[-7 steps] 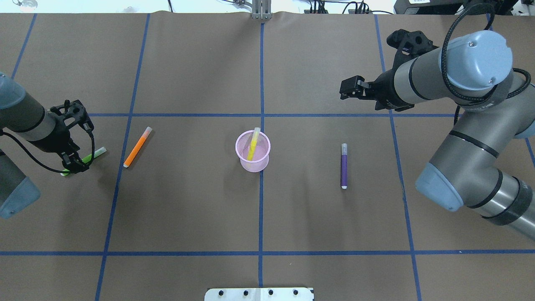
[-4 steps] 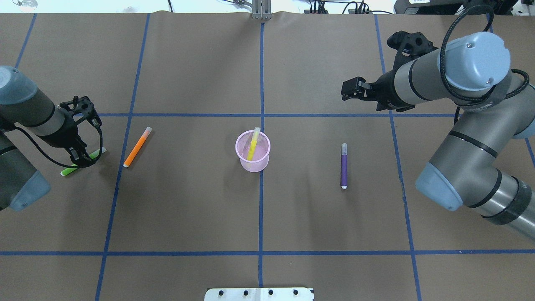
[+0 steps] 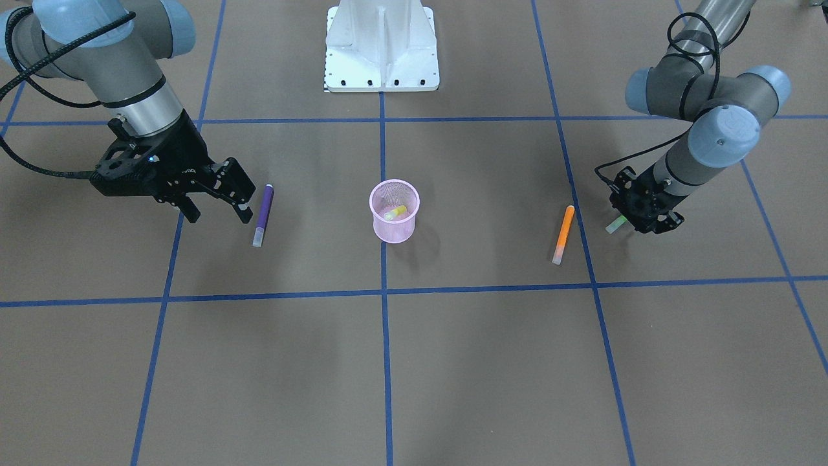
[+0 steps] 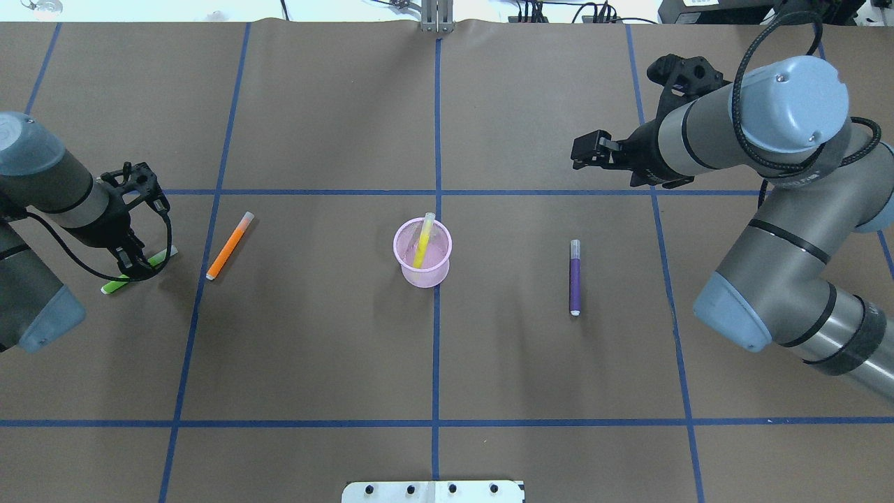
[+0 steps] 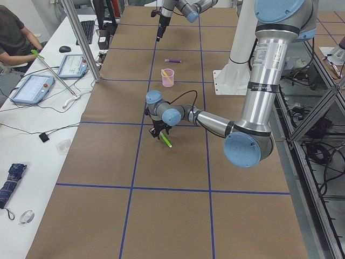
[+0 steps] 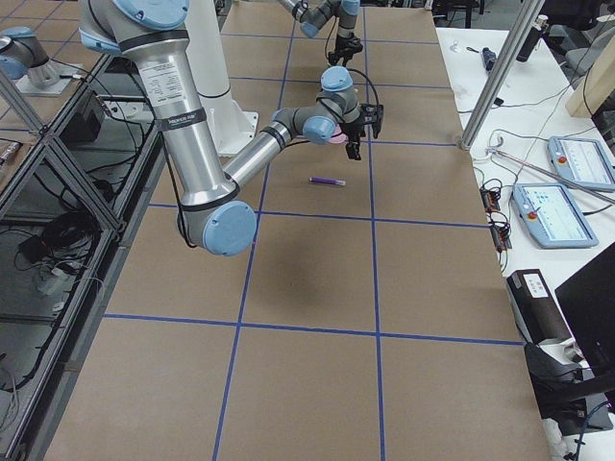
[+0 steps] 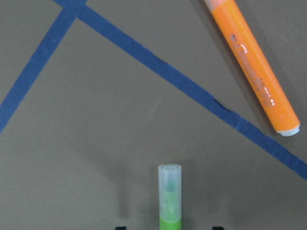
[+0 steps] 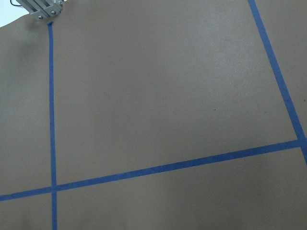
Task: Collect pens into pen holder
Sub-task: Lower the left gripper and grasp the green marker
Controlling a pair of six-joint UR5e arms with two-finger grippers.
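Left hand [image 4: 133, 267] straddles green pen [image 7: 170, 196], jaws apart. Looks light, stiff, slick; you'd pinch mid-barrel. Right hand [image 3: 218, 210] spread, empty.

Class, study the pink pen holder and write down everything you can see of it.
The pen holder is a small round cup of pink wire mesh with a solid rim, tapering slightly toward its base. It stands upright near the middle of the brown-covered table, on the central blue tape line. One yellow pen leans inside it, pale cap end poking above the rim. Nothing else touches it.
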